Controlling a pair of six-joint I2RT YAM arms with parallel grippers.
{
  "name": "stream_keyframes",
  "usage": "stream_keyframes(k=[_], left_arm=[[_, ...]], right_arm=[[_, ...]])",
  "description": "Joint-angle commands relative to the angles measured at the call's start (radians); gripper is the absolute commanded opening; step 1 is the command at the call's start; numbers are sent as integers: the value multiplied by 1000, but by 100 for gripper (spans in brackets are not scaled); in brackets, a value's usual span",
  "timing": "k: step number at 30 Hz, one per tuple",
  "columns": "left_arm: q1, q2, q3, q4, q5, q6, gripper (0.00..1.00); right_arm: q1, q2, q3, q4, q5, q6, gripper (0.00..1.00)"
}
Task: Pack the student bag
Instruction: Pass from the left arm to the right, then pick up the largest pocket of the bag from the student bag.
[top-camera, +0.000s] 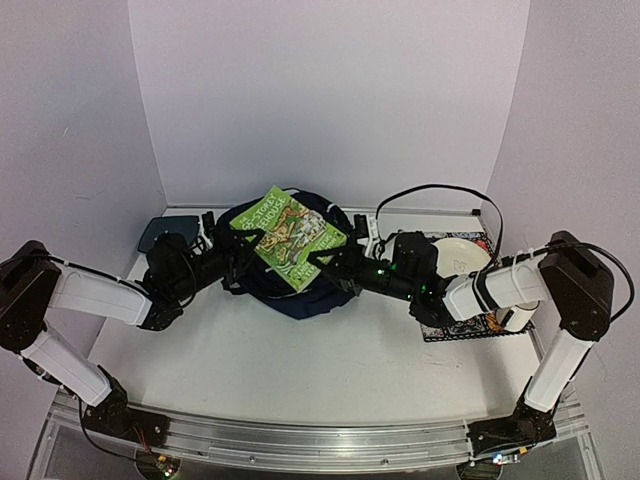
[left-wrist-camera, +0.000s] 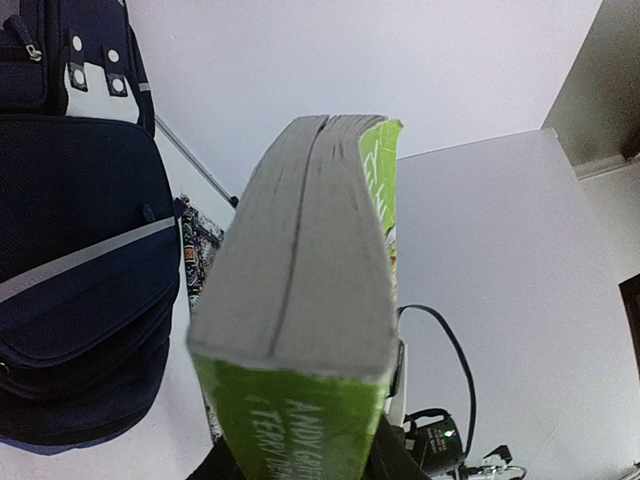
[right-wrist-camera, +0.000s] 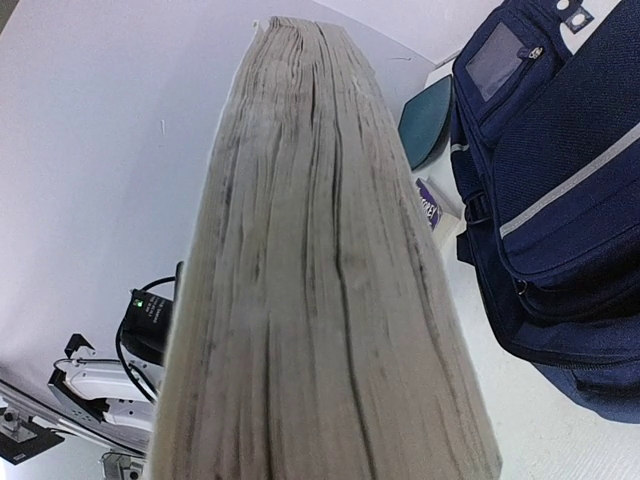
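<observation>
Book (top-camera: 295, 238), green paperback, held tilted over student bag (top-camera: 287, 303) at my table's twelve o'clock, left gripper (top-camera: 240, 250) clamped on its nine o'clock end, right gripper (top-camera: 322, 262) at five o'clock, grip I cannot tell, presumably steadying it for insertion.

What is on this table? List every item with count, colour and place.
student bag: one, dark navy, table centre.
book: one, green cover, held tilted above the bag.
pad: one, dark teal, rear left of the bag.
plate: one, white, right side, on the mat.
mat: one, black patterned, right side.
cable: one, black, looping behind the plate.
left gripper: one, black, shut on the book's left edge.
right gripper: one, black, at the book's near right corner; grip unclear.
</observation>
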Motion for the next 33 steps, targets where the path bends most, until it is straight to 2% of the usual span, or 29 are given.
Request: stream_keyframes(k=[1,3,7,11,15,20,22,33], left_arm=[[12,-11,7,-92,-2,204,48],[13,-27,42,-219,-30,296,57],[13,-56,85,-368,-59,493,75],[10,-63,142,-525,-64,697,82],[-10,-33,201,-650,-41,895,84],[-105,67,358,-858,-157,1114,85],[-140,112,405,-908,-219,1166,84],[-220,293,599,-1039,-353,1351,79]], right_arm=[[-60,-56,-8,538,6,5,0],[-82,-67,-25,537,11,18,0],[-138,-99,-67,535,17,61,0],[-197,-151,-120,512,26,85,0],[-242,-212,-161,427,25,95,0],[-265,-269,-212,351,46,95,0],[-270,-289,-240,325,59,94,0],[-289,-379,-356,264,73,98,0]])
